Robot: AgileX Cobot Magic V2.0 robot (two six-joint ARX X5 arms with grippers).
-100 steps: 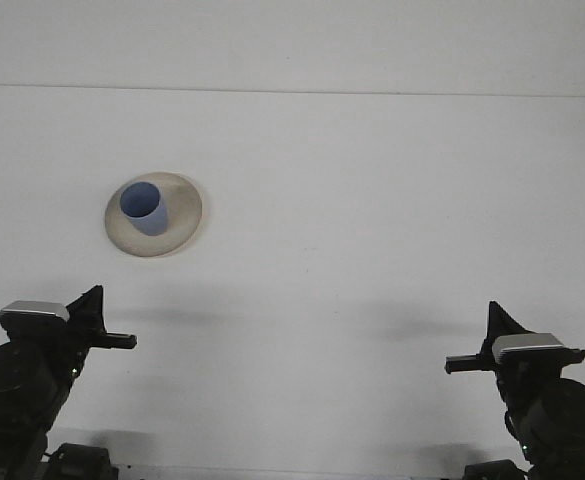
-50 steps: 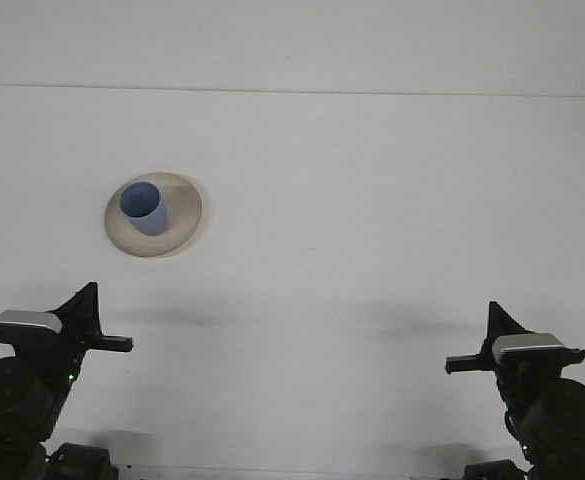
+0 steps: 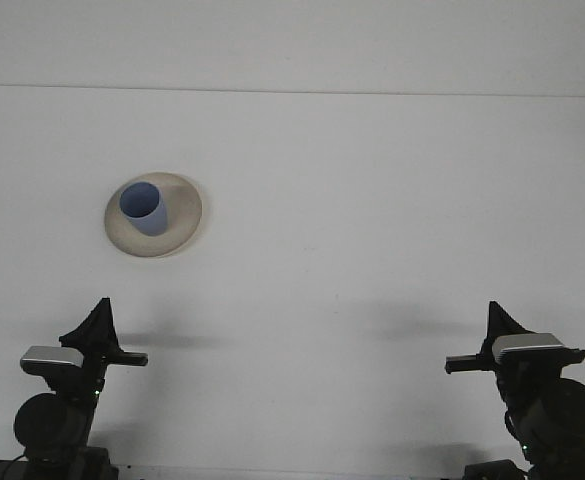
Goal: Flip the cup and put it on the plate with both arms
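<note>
A blue cup point(image 3: 144, 208) stands upright, mouth up, on a beige plate point(image 3: 180, 218) at the left middle of the white table. My left gripper point(image 3: 98, 322) sits low at the bottom left, well short of the plate and holding nothing. At the bottom right my right gripper point(image 3: 496, 322) rests far from the cup, also with nothing in it. Both point forward over the table.
A seam line point(image 3: 292, 90) crosses the white table surface near the back. Nothing else stands on the table.
My left arm has dropped lower and shifted a little to the right. The right arm, cup and plate have not moved.
</note>
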